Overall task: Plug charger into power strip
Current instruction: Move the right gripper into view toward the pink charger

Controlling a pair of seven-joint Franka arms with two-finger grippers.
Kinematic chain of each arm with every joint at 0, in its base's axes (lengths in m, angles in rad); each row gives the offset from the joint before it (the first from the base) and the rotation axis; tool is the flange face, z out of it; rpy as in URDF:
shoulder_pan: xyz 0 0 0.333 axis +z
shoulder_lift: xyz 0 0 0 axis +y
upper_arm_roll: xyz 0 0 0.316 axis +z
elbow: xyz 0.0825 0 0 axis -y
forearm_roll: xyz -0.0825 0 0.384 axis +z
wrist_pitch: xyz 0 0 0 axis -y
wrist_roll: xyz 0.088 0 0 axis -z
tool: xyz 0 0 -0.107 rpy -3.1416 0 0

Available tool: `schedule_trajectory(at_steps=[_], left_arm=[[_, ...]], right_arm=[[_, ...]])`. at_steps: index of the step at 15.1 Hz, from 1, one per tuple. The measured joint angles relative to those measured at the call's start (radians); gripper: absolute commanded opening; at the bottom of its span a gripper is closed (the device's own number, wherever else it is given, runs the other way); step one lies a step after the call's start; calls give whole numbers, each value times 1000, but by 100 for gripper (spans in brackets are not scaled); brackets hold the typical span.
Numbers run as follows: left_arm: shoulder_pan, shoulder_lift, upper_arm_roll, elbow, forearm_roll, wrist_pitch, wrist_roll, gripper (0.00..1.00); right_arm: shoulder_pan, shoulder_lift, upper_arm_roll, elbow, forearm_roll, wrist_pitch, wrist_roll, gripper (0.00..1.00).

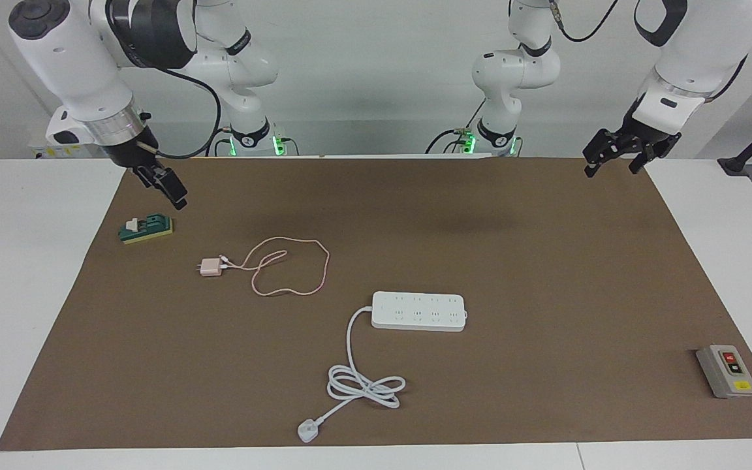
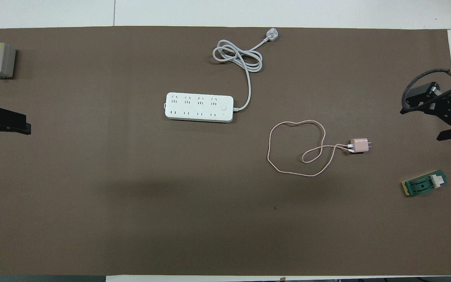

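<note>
A brown mat (image 1: 546,261) covers a white table, seen from across it, with 2 robot arms at the 12 o'clock edge. The charger (image 1: 209,267), a small pale pink cube, lies flat at about 9 o'clock from the mat's centre, its prongs pointing toward the right arm's end. Its thin pink cable (image 1: 291,267) loops loosely toward the centre. The power strip (image 1: 418,311), long and white, lies just past centre at about 6 o'clock, sockets up, well apart from the charger. Its thick white cord (image 1: 363,385) coils farther from the robots and ends in a white plug (image 1: 307,431).

The right gripper (image 1: 168,186) hangs at 10 o'clock, over the mat near a small green block (image 1: 146,228); its jaws are open and empty. The left gripper (image 1: 617,155) waits at 2 o'clock, also open and empty. A grey button box (image 1: 726,371) sits at 4 o'clock.

Nothing is plugged in yet. Likely troubles: the small cube may slip or twist when pinched, the trailing cable may drag it off line, and the unheld strip may slide when the prongs press in.
</note>
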Motion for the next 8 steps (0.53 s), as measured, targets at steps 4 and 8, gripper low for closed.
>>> schedule_trajectory(at_steps=[4, 8], left_arm=[[0, 6, -1, 0, -1, -1, 0, 100], [0, 6, -1, 0, -1, -17, 1, 100]], right_arm=[[-4, -12, -5, -41, 4, 39, 298, 100], [-6, -26, -6, -83, 10, 59, 562, 100]])
